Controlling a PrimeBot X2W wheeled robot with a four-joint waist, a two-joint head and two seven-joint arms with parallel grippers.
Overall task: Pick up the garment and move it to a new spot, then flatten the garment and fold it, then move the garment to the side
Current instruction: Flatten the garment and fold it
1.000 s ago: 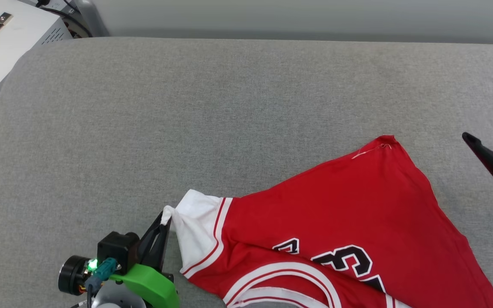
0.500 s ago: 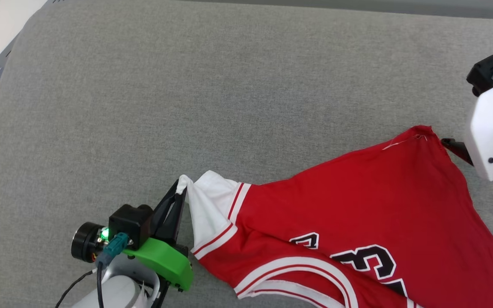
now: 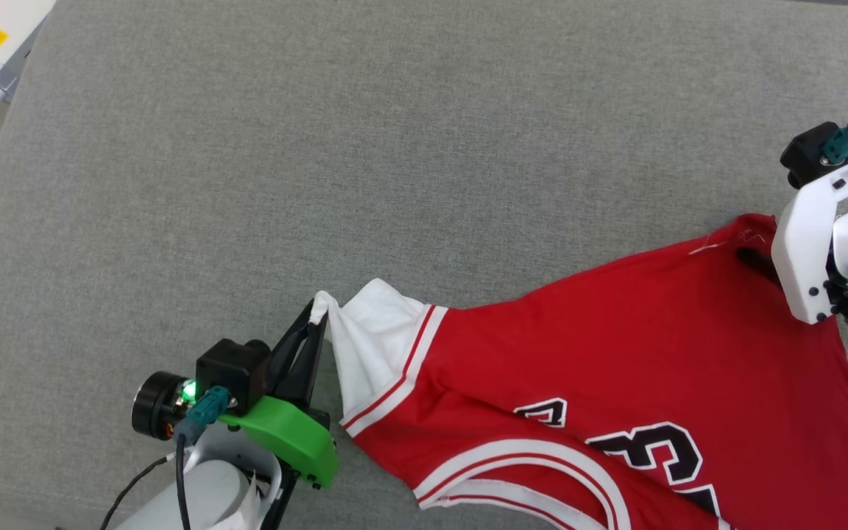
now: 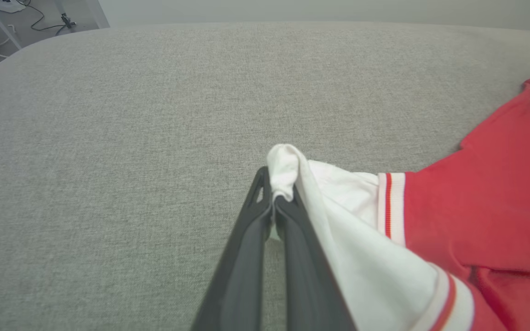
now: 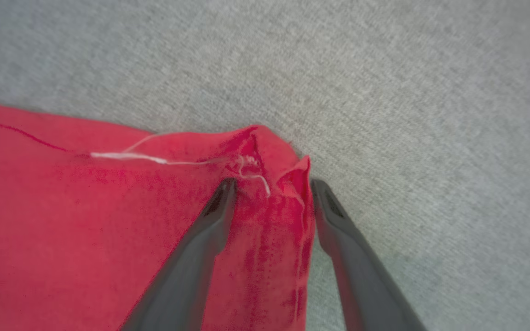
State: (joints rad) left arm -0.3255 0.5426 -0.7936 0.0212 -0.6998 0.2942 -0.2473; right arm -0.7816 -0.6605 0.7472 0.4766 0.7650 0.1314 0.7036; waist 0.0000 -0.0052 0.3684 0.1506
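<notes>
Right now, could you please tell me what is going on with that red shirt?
The robot is working on a red garment that lies spread on the grey surface. Its left gripper is shut on the tip of the white sleeve. Its right gripper is open, with its fingers on either side of the garment's far red corner, not yet closed on it.
</notes>
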